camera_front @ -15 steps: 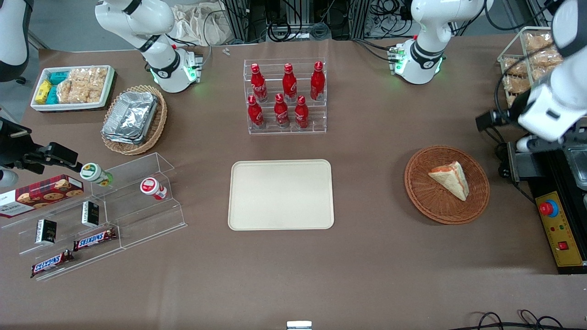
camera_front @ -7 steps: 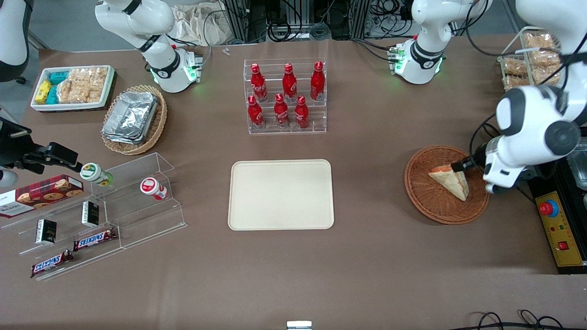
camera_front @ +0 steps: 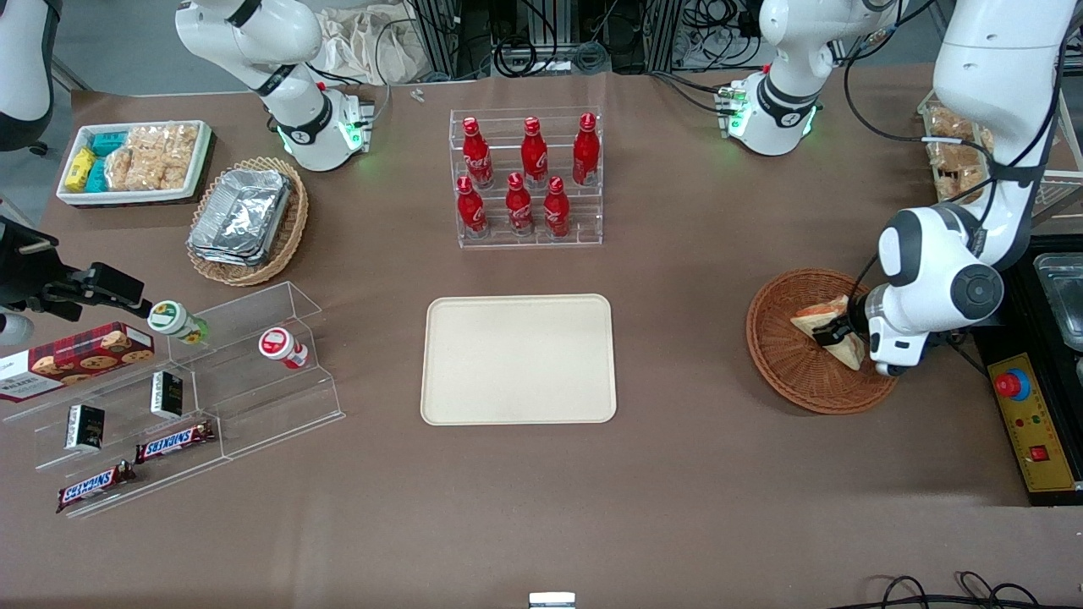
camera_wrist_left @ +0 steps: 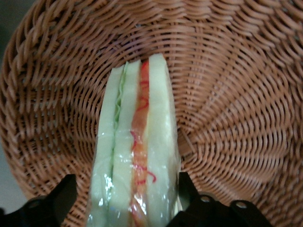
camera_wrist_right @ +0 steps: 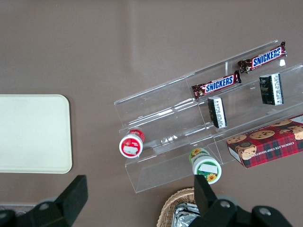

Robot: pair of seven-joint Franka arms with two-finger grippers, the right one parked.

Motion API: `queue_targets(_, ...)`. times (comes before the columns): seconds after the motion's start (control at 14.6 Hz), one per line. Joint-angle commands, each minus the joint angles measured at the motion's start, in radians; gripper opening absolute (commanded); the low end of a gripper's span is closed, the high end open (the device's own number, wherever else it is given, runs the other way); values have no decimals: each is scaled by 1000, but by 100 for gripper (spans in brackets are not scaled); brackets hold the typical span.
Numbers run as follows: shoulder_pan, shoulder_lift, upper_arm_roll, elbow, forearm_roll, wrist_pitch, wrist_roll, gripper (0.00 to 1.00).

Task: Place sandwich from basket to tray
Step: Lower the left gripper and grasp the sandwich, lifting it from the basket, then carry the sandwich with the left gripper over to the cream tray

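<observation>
— Item one: what do we list for the triangular pale-bread sandwich [camera_wrist_left: 135, 156]?

— We record a clear-wrapped wedge, cut edge showing green, orange and red filling between pale slices. It lies in the round reddish-brown woven wicker basket [camera_front: 791, 372], toward the working arm's end of the brown surface [camera_front: 694, 491].

— And the left arm's gripper [camera_front: 833, 331]?

— We log it down in the basket, its black fingers [camera_wrist_left: 59, 198] set wide, one on either side of the sandwich; whether they touch it we cannot tell.

— Item three?

— The flat cream-beige rectangular plastic tray [camera_front: 518, 359], well apart from the basket, mid-surface.
</observation>
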Motion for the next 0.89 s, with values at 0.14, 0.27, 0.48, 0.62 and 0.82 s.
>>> queue_targets(0.14, 6, -65, -8, 6, 1, -11, -73, 0)
queue_targets(0.27, 4, -148, -11, 50, -1, -153, -75, 0)
queue_targets(0.48, -31, -237, -55, 177, -1, -438, -64, 0)
queue_targets(0.62, -34, -251, -152, 237, -1, -528, -64, 0)
queue_targets(0.82, -34, -225, -345, 274, -28, -515, -64, 0)
